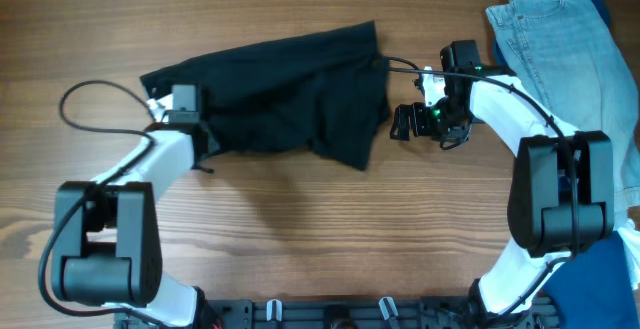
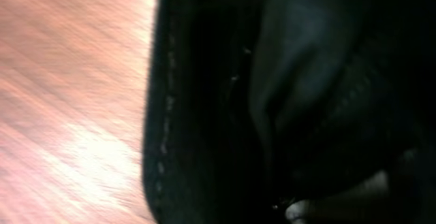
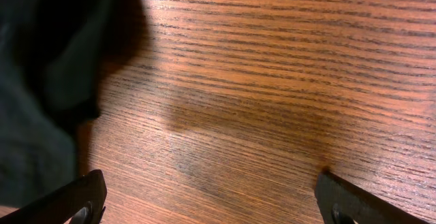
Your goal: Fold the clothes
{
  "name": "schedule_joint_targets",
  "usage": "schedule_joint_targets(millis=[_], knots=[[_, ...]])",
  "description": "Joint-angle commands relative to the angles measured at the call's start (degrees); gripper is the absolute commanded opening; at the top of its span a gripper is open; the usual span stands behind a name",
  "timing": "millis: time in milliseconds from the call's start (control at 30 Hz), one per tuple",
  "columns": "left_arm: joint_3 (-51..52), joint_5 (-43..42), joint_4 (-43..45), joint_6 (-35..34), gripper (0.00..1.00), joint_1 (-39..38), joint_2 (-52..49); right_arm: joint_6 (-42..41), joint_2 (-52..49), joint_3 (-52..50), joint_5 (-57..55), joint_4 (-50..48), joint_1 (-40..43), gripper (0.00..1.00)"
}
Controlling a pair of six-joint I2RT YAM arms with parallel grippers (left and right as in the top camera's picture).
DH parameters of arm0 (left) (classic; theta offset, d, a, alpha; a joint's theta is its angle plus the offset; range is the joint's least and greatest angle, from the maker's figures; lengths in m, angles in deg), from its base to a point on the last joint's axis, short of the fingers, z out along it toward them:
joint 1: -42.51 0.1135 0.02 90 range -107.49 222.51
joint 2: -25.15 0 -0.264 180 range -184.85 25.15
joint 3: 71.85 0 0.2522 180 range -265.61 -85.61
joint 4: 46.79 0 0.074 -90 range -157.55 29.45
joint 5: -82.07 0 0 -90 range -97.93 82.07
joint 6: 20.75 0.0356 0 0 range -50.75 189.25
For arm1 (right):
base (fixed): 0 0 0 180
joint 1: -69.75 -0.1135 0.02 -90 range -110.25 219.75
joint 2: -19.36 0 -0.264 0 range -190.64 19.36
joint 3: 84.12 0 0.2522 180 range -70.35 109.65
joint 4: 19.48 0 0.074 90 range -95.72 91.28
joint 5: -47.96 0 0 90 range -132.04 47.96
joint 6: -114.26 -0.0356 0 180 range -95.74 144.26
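- left gripper point(image 1: 198, 129): closed at the left end of the black garment point(image 1: 280, 89). the wrist view is dark and blurred, so i judge rather than see that the stitched hem point(image 2: 163, 135) is pinched in it.
- right gripper point(image 1: 405, 121): fingers point(image 3: 82, 197) spread wide, with only bare table point(image 3: 272, 81) between them. the garment's right edge lies just to its left, not touching.
- garment: lies rumpled between the 2 grippers, with creases near the right end. the jeans point(image 1: 570, 39) sit well apart, behind the right gripper.
- step in hand (judgement): take a 2nd grip on the right edge so the cloth can be pulled flat before any fold.
- how to do it well:
  1. slide the open right gripper left, low to the wood, until 1 finger is under the edge.
  2. close on 1 layer only, near a corner, not on a bunched crease.
  3. keep the left grip firm and draw the 2 grippers apart gently. a hard tug could strip the hem out of the left fingers.
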Motion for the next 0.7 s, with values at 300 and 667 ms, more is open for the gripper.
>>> schedule_joint_targets(millis=[300,667], knots=[[1.29,-4.98,0.96,1.01,0.04,-10.25,-1.29,-2.27,-2.16,-1.07,6.25,-4.15,0.44,0.96],[1.29,-5.2,-0.48,0.98,0.04,-12.66,-1.27,-1.95,-2.16,-1.01,18.47,-15.63,-3.04,0.94]])
